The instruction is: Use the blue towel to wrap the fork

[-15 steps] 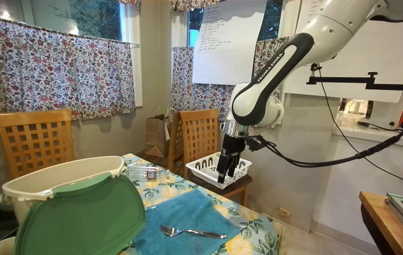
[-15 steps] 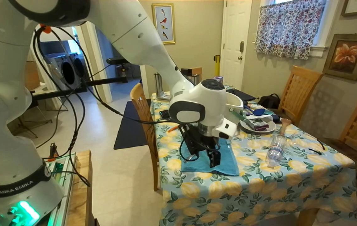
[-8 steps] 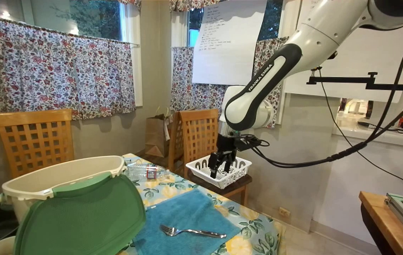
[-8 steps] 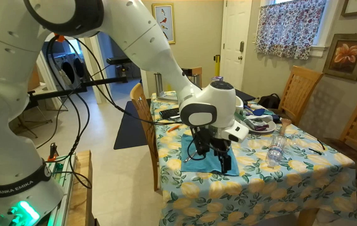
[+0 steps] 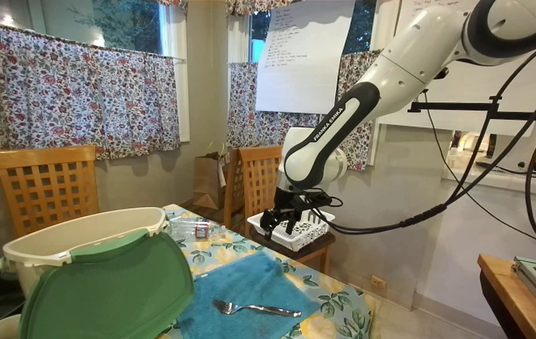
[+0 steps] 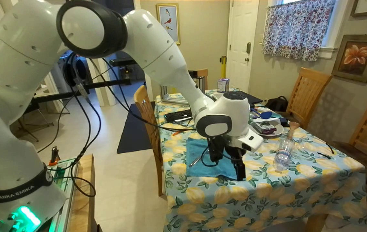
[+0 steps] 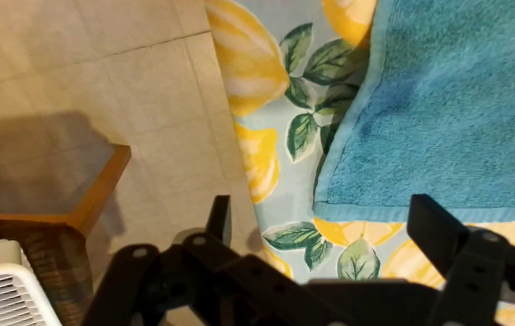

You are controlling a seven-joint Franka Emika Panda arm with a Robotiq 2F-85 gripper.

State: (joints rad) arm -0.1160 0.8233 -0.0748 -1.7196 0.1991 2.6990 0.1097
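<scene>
The teal-blue towel (image 5: 249, 278) lies flat and spread on the table, and also shows in an exterior view (image 6: 199, 172). The silver fork (image 5: 258, 309) lies on top of it; in an exterior view mainly its handle (image 6: 195, 162) shows, the rest behind the gripper. My gripper (image 5: 278, 231) is open and empty, pointing down above the table. In an exterior view the gripper (image 6: 228, 169) covers part of the towel. In the wrist view a towel corner (image 7: 456, 136) lies between and beyond the spread fingers (image 7: 320, 201), apart from them. The fork is out of the wrist view.
A green panel (image 5: 112, 287) leans on a cream bin (image 5: 89, 230) beside the towel. A plastic bottle (image 6: 283, 154) lies on the table. A white basket (image 5: 312, 235) sits on a chair past the table edge (image 7: 244, 158). A plate (image 6: 275, 132) bears several items.
My gripper has moved down, leftward in one exterior view and rightward in the other view. Its fingers are as wide apart as a second ago. Towel and fork have not moved.
</scene>
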